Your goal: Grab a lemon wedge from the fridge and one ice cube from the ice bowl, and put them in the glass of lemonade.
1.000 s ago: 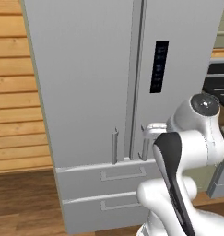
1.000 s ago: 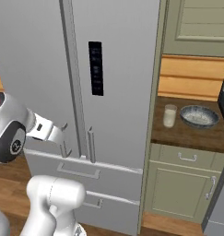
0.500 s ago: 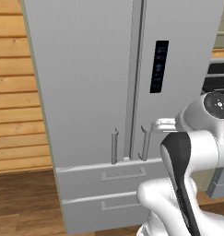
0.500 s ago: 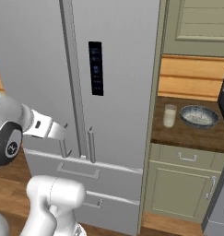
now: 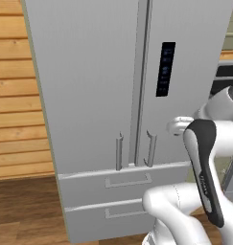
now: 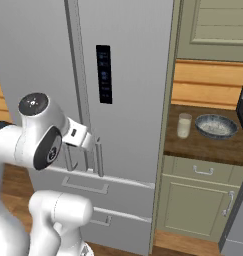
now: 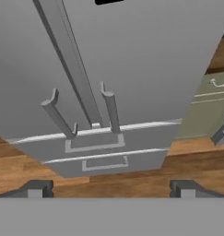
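Observation:
The tall grey fridge [image 5: 89, 86] stands shut in front of me, its two vertical bar handles [image 7: 111, 110] meeting at the door seam above two drawers. My gripper [image 7: 111, 189] is open, fingertips [image 7: 37, 189] far apart with nothing between them. It hovers short of the right door, a little right of the handles, in the left base view [image 5: 174, 126] and between them in the right base view [image 6: 84, 140]. The glass of lemonade [image 6: 183, 125] and the ice bowl [image 6: 216, 126] sit side by side on the wooden counter to the fridge's right. The lemon wedge is hidden.
A dark control panel [image 6: 104, 74] is set in the right fridge door. Green base cabinets [image 6: 193, 200] stand under the brown counter [image 6: 203, 145], with an upper cabinet [image 6: 218, 25] above. A wood-plank wall [image 5: 15, 95] lies left of the fridge.
The hand has swung to the right across the front of the fridge and risen slightly, with the elbow following. The jaws have stayed wide open.

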Controlling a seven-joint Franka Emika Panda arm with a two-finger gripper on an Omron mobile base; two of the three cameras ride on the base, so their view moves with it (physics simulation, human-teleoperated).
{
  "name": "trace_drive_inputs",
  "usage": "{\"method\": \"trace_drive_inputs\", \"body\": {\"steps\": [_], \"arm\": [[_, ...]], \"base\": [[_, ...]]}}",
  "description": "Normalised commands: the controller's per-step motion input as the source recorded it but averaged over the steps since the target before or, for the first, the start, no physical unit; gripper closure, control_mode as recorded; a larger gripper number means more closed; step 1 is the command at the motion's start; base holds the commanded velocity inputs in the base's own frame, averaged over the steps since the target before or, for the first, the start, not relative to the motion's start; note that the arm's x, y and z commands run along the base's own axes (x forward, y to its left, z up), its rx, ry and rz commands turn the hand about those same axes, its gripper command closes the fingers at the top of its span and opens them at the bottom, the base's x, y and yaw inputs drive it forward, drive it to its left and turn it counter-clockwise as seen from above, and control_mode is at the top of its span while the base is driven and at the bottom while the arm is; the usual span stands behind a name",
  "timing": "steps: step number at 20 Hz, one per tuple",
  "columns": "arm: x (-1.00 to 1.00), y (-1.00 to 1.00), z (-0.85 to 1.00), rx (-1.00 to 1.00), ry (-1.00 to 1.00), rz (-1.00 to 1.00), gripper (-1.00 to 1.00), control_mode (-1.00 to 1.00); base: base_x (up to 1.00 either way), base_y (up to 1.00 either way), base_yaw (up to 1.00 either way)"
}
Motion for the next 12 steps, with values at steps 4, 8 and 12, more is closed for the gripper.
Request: {"method": "trace_drive_inputs", "body": {"steps": [4, 8, 12], "arm": [[0.74, -0.03, -0.99, 0.00, -0.05, 0.28, -1.00, -1.00], [0.24, -0.01, -0.87, -0.02, -0.19, 0.15, -1.00, -1.00], [0.26, -0.01, -0.50, -0.01, -0.25, 0.03, -1.00, -1.00]], "base": [[0.00, 0.00, 0.00], [0.00, 0.00, 0.00], [0.00, 0.00, 0.00]]}}
